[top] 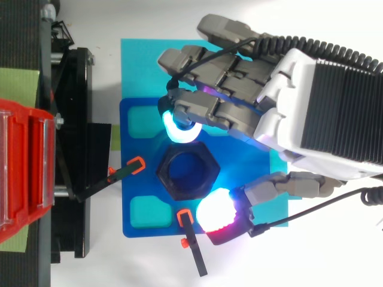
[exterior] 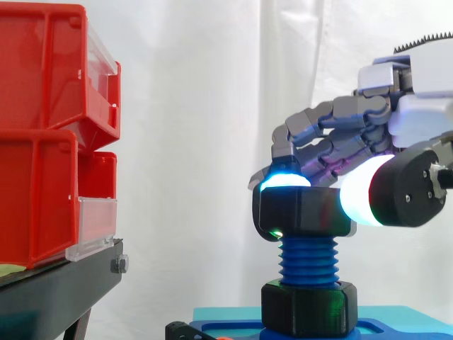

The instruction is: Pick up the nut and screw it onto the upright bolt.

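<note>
Side view has the hand (exterior: 340, 131) reaching in from 3 o'clock, its fingers curled down over the top of the bolt and closed in a pinch on the nut. At 9 o'clock, well apart from it, red bins (exterior: 42, 142) are stacked on a black stand (exterior: 56, 290). Lower down, a blue plate (top: 128, 191) lies flat on the surface and carries the blue threaded bolt (exterior: 309, 261), which stands upright with its long axis vertical and a black hexagonal collar (exterior: 309, 306) around its foot. The black nut (exterior: 304, 211) sits level on the bolt's top end, its hole pointing straight up along the bolt, with bare thread showing between it and the collar. It lies directly beneath the curled fingers, toward 9 o'clock of the palm. Seen from above, a cyan-glowing fingertip (top: 178, 128) touches the nut's edge at 12 o'clock, and the white-glowing thumb pad (top: 215, 210) presses its side at about 5 o'clock.
</note>
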`<state>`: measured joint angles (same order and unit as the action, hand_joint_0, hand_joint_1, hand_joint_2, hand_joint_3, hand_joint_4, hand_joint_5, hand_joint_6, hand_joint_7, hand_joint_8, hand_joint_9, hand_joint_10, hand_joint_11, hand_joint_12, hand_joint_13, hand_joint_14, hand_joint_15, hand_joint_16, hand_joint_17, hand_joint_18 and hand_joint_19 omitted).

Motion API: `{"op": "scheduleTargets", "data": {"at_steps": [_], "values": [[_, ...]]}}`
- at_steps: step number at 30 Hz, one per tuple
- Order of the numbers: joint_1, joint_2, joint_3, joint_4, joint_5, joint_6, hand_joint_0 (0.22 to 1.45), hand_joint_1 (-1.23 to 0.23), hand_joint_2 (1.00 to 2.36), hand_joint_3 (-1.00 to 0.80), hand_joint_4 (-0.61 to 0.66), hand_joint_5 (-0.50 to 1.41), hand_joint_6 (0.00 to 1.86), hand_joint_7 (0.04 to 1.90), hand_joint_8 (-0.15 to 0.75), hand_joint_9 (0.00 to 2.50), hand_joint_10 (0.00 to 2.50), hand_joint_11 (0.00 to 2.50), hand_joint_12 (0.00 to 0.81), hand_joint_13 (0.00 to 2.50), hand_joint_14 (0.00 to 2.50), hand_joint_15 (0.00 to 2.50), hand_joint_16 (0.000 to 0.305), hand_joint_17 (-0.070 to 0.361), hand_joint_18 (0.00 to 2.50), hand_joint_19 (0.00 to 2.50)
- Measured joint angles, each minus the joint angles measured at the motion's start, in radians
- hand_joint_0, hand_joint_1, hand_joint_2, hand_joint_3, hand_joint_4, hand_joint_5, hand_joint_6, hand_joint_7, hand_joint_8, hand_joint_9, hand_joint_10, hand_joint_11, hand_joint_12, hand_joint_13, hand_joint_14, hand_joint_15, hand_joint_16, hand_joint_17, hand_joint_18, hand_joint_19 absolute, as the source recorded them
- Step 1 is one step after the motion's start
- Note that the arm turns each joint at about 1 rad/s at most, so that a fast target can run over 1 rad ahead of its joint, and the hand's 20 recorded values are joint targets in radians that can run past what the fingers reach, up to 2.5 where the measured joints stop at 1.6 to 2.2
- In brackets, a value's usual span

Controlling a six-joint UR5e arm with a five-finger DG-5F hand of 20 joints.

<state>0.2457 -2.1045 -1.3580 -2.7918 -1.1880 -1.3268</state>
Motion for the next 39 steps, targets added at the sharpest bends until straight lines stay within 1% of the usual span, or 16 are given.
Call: {"op": "scheduleTargets", "data": {"at_steps": [4,6,9,15,21,23,25,26,29,31,39], "values": [[0.0,0.0,-0.021,0.018,-0.002,0.0,0.53,-0.61,1.0,-0.49,0.29,-0.16,0.57,1.25,0.303,0.44,0.0,0.0,0.371,0.5,0.0,0.0,0.048,0.108,0.37,0.0],[0.0,0.0,-0.028,0.038,-0.002,0.0,0.53,-0.62,1.0,-0.48,0.3,-0.16,0.57,1.25,0.303,0.44,0.0,0.0,0.371,0.5,0.0,0.0,0.048,0.108,0.38,0.0],[0.0,0.0,-0.032,0.052,-0.002,0.0,0.53,-0.62,1.0,-0.49,0.3,-0.16,0.57,1.25,0.304,0.44,0.0,0.0,0.371,0.5,0.0,0.0,0.048,0.108,0.38,0.0],[0.0,0.0,-0.033,0.058,-0.003,0.0,0.53,-0.62,1.0,-0.49,0.3,-0.16,0.56,1.26,0.304,0.44,0.0,0.0,0.372,0.51,0.0,0.0,0.048,0.108,0.38,0.0],[0.0,0.0,-0.033,0.058,-0.004,0.0,0.46,-0.55,1.0,-0.5,0.32,-0.16,0.5,1.31,0.322,0.44,0.0,0.0,0.393,0.52,0.0,0.0,0.053,0.119,0.41,0.0],[-0.001,0.0,-0.033,0.058,-0.004,0.0,0.44,-0.51,1.0,-0.5,0.33,-0.17,0.5,1.24,0.33,0.44,0.0,0.0,0.404,0.53,0.0,0.0,0.055,0.125,0.42,0.0],[-0.001,0.0,-0.033,0.058,-0.004,0.0,0.42,-0.46,1.0,-0.5,0.35,-0.18,0.5,1.12,0.336,0.43,0.0,0.0,0.416,0.53,0.0,0.0,0.058,0.131,0.43,0.0],[-0.001,0.0,-0.033,0.058,-0.004,0.0,0.42,-0.46,1.0,-0.5,0.34,-0.18,0.5,1.11,0.336,0.43,0.0,0.0,0.416,0.52,0.0,0.0,0.058,0.131,0.43,0.0],[-0.003,0.001,-0.033,0.058,-0.005,0.0,0.41,-0.41,1.0,-0.5,0.34,-0.2,0.5,1.01,0.342,0.43,0.0,0.0,0.427,0.53,0.0,0.0,0.06,0.136,0.44,0.0],[-0.004,0.001,-0.033,0.058,-0.009,0.0,0.4,-0.39,1.0,-0.5,0.3,-0.22,0.5,0.91,0.337,0.42,0.0,0.0,0.435,0.49,0.0,0.0,0.062,0.139,0.43,0.0],[-0.01,0.001,-0.026,0.058,-0.026,0.0,0.39,-0.36,1.0,-0.5,0.26,-0.23,0.5,0.78,0.328,0.38,0.0,0.0,0.444,0.41,0.0,0.0,0.062,0.14,0.34,0.0]]}}
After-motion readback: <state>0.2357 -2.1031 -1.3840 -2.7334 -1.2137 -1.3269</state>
